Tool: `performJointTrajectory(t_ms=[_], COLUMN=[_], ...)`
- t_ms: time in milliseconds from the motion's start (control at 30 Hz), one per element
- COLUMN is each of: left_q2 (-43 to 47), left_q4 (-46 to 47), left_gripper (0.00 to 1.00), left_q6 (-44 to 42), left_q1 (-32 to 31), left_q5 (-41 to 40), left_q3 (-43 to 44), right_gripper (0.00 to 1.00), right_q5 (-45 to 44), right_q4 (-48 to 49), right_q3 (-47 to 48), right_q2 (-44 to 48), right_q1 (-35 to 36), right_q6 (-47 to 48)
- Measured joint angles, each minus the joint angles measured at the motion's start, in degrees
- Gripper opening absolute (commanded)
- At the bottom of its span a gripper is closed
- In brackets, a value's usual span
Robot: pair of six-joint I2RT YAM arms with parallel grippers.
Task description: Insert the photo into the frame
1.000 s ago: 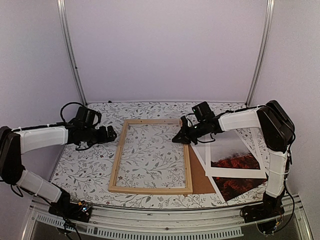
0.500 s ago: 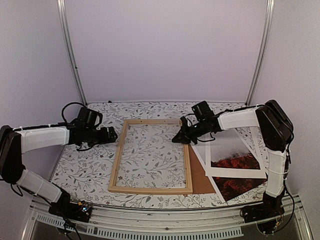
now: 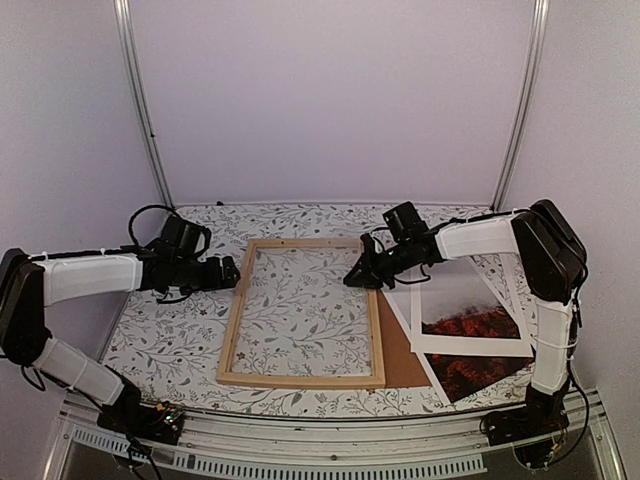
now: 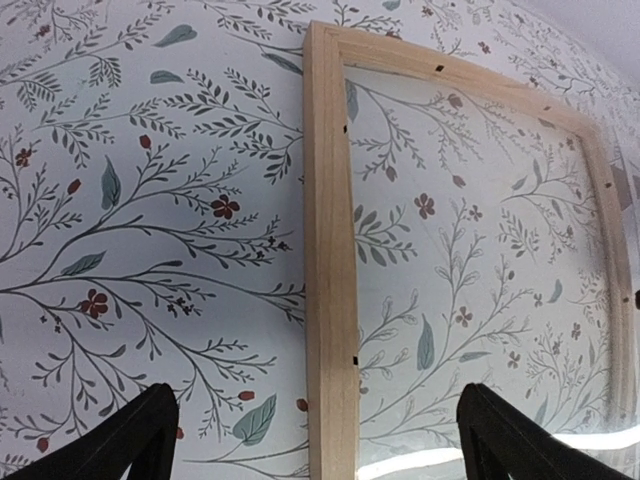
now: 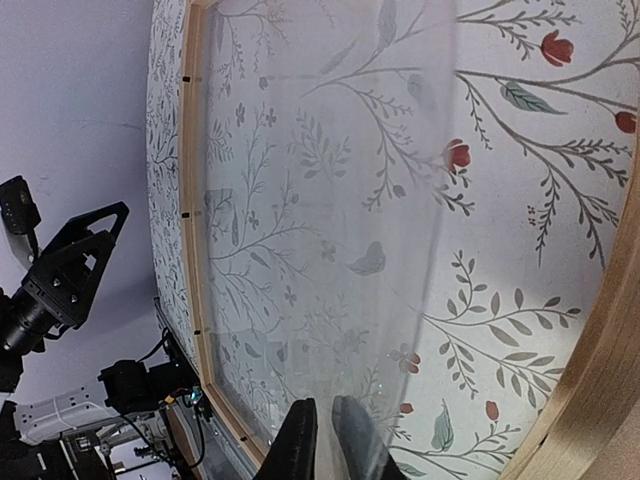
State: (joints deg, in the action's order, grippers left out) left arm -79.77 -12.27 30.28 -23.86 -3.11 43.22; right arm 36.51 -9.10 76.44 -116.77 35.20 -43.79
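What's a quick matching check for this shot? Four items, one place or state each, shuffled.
Items:
1. frame
2. photo
3. backing board
4. left end effector

Place or state:
A. open, beside the frame's left rail
B. partly under the white mat
C. lying flat in the middle
D. brown, showing between the frame and the mat

Pairs: 1-C, 2-B, 3-D, 4-A
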Motion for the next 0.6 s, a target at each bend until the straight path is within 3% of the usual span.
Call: performJointTrajectory(t_ms=[600], left_q2=[0.0], left_q4=[-0.1], left_gripper=[1.00], left_q6=[1.1], left_q1=[-3.5], left_q5=[-0.5], left_q3=[1.8], right_gripper=[0.33], right_q5=[-2.5], right_q4=[-2.9], right_q3=[0.6], right_q2=[0.0], right_q1=[0.0], right_q6=[1.8])
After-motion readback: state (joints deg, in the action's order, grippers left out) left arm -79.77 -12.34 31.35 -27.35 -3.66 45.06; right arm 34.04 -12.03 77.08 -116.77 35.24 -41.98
